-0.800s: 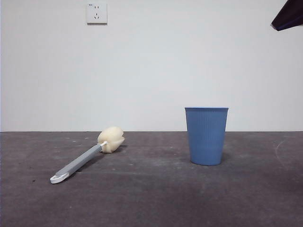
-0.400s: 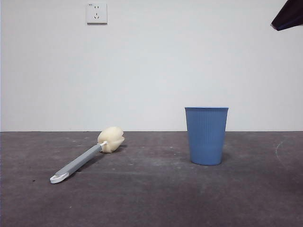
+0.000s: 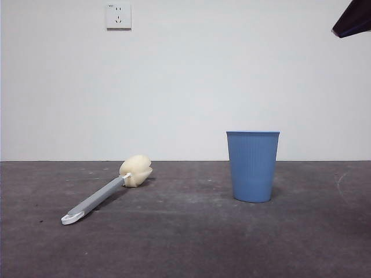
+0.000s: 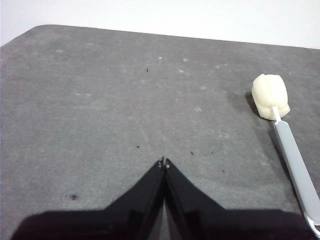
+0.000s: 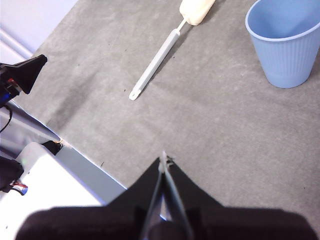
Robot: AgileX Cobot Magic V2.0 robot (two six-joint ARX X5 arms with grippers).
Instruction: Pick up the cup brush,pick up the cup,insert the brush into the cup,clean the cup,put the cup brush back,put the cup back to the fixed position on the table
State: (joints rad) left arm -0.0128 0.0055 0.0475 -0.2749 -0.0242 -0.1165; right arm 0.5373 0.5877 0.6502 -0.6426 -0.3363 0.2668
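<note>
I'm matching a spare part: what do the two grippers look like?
Both the left gripper and the right gripper have two matte black jaws tapering to a thin, pointed tip with small pale flecks there. A thin black cable and small red and blue parts show at the left one's base; no cables or markings show on the right one's jaws.

The cup (image 3: pixel 253 166) is blue with fine vertical ribs. Beside it, the cup brush (image 3: pixel 107 189) has a grey handle, white tip and cream-yellow sponge. The table (image 3: pixel 191 243) beneath is dark grey-brown with pale specks.
</note>
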